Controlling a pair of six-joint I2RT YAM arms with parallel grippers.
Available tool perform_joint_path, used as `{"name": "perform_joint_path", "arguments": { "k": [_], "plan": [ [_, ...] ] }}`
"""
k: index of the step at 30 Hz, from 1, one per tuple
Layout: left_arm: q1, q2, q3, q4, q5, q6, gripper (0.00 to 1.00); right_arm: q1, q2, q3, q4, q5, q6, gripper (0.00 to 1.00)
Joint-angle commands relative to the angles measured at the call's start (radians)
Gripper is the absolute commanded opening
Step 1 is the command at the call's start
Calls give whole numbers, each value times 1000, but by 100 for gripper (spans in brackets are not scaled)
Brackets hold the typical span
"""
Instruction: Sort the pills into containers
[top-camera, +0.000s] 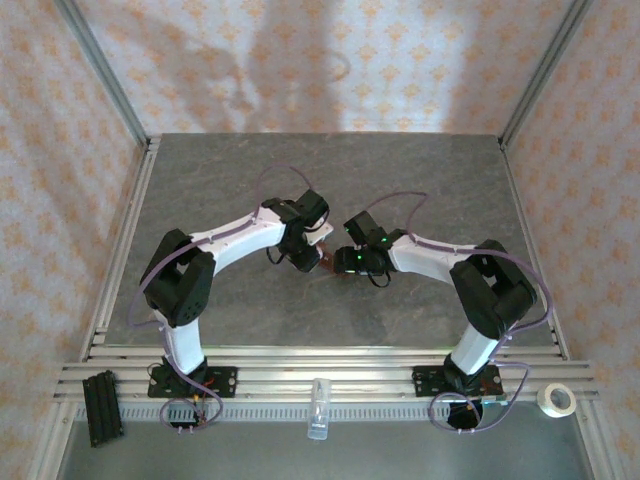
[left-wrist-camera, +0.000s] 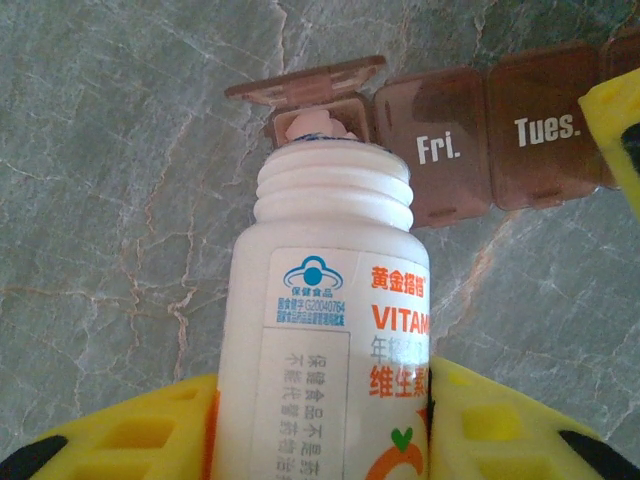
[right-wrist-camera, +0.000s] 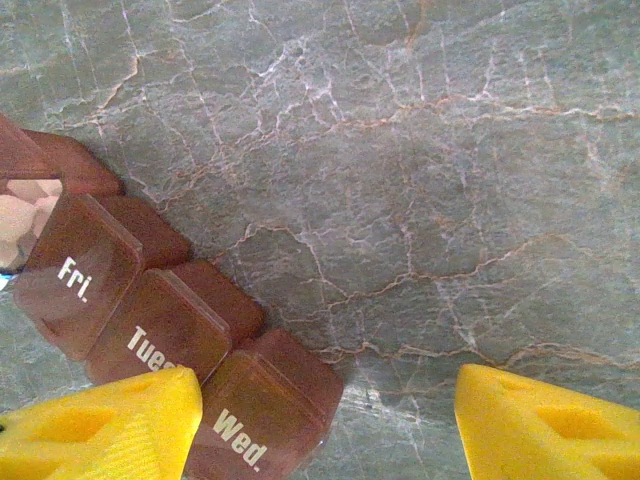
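**Surface.** Grey stone-veined table (top-camera: 440, 180), matt, bordered by aluminium rails (top-camera: 330, 372) at the near edge.

**Room.** Walls (top-camera: 330, 60) covered in a pale peach floral pattern, with a metal frame (top-camera: 108, 85) at the corners. On the near rails are laid a black block (top-camera: 103, 405), a clear tube (top-camera: 318, 408) and a tape roll (top-camera: 557, 400).

**Containers** (left-wrist-camera: 480, 140) (right-wrist-camera: 150, 310). A reddish-brown strip is laid flat at mid-table between the two wrists. "Fri.", "Tues." and "Wed." are printed on shut compartments. The end compartment beside "Fri." is open, its lid (left-wrist-camera: 305, 78) tipped back. Pale pills (left-wrist-camera: 310, 125) (right-wrist-camera: 20, 215) are seen inside it.

**Left gripper** (left-wrist-camera: 320, 440) (top-camera: 300, 255). It is clenched on a white bottle (left-wrist-camera: 330, 260), which is uncapped. The bottle's mouth is set at the open compartment.

**Right gripper** (right-wrist-camera: 325, 420) (top-camera: 352, 262). Its jaws are spread wide and nothing is grasped. One finger (right-wrist-camera: 100, 430) is placed over the strip's "Tues."/"Wed." end. Bare table is seen between the fingers.

**Hidden or unclear.**
- The bottle's base and part of its label are cut off by the picture's edge.
- The strip's far end runs out of the left wrist view, and its open end is clipped in the right wrist view.
- "Tues." is partly covered by the finger.
- From above, the strip is largely masked by the wrists.
- The pill count cannot be made out.
- Contact between the finger and the strip cannot be told.
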Motion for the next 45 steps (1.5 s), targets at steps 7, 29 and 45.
{"name": "perform_joint_path", "arguments": {
  "k": [7, 29, 45],
  "plan": [
    [-5, -82, -127, 152, 3, -45, 0, 6, 24, -36, -49, 45, 6, 69],
    [-2, -282, -429, 529, 57, -167, 0, 6, 33, -35, -57, 44, 8, 69],
    [7, -384, -574, 734, 95, -171, 0, 6, 31, -33, -63, 47, 13, 68]
  ]
}}
